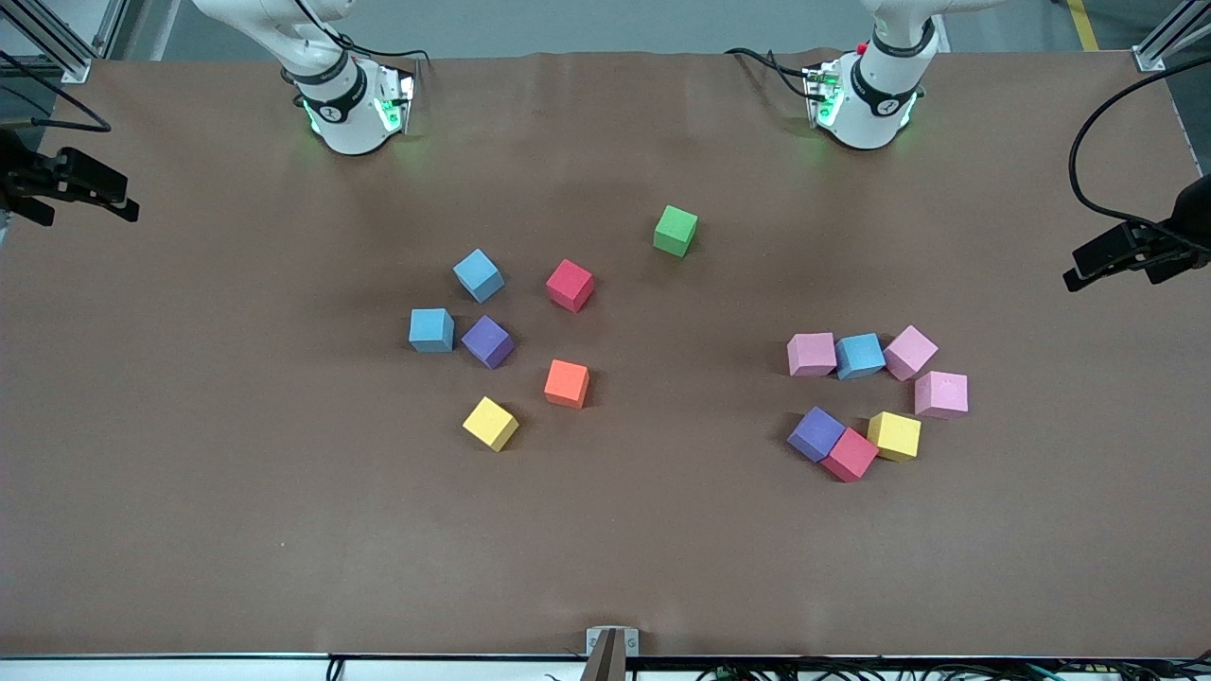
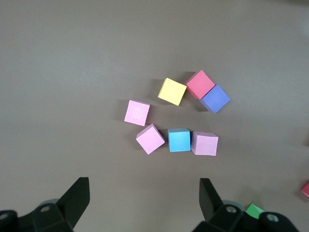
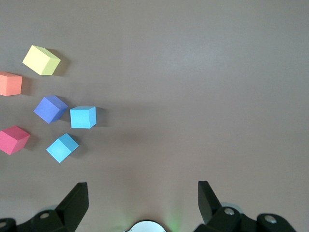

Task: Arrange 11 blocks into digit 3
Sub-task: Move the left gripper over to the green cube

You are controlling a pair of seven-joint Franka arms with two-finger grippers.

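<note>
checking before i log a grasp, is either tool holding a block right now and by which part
Nothing is held. The left tool and the right tool are both open and empty, up over the table, and all the blocks lie loose on it.

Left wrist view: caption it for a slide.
Open left end effector above seven loose blocks on the brown table.

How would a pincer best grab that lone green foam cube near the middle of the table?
Probably from straight above, closing on two opposite flat sides of the green foam cube. It stands alone with bare table all round, slightly turned, so the pincer should rotate to match its faces.
</note>
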